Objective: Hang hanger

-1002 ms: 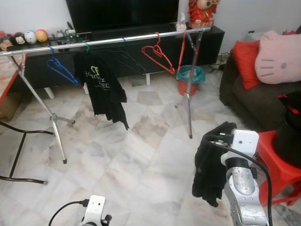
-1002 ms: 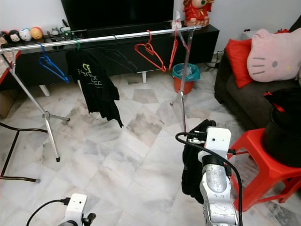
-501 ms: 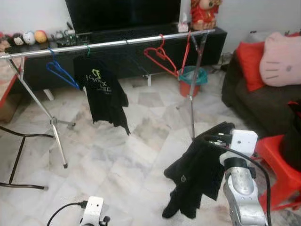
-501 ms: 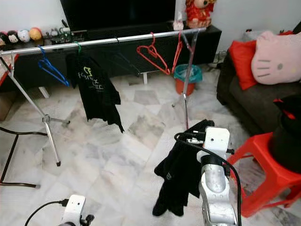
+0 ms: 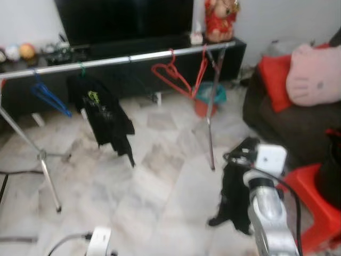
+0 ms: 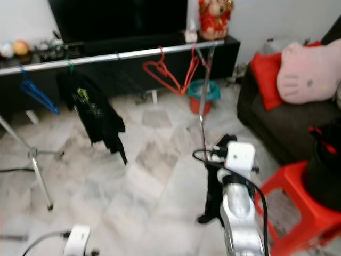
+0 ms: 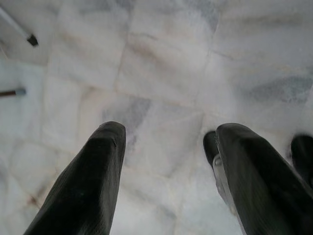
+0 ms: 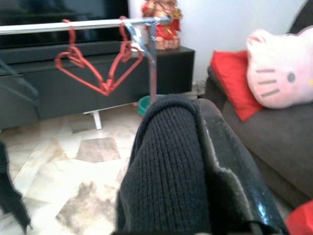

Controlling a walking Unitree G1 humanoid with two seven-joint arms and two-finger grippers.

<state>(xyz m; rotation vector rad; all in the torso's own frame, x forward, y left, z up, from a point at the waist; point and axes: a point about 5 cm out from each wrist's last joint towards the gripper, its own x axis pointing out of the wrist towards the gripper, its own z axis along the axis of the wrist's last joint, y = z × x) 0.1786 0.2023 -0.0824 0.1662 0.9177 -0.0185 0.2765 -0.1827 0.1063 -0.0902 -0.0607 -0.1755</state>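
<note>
The right claw (image 6: 226, 154), clenched on a black garment (image 5: 234, 192), stands near the right end of the rail (image 5: 128, 57), which runs crosswise ahead; left claw (image 7: 166, 161) released.

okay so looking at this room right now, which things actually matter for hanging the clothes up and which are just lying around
Part of the job:
- black garment draped over the right claw
- clothes rail
- red hangers on the rail

Just lying about:
- black T-shirt, already hung
- blue hanger
- pink cushion
- red stool
- teal-lined bucket
- left claw, idle over the floor
</note>
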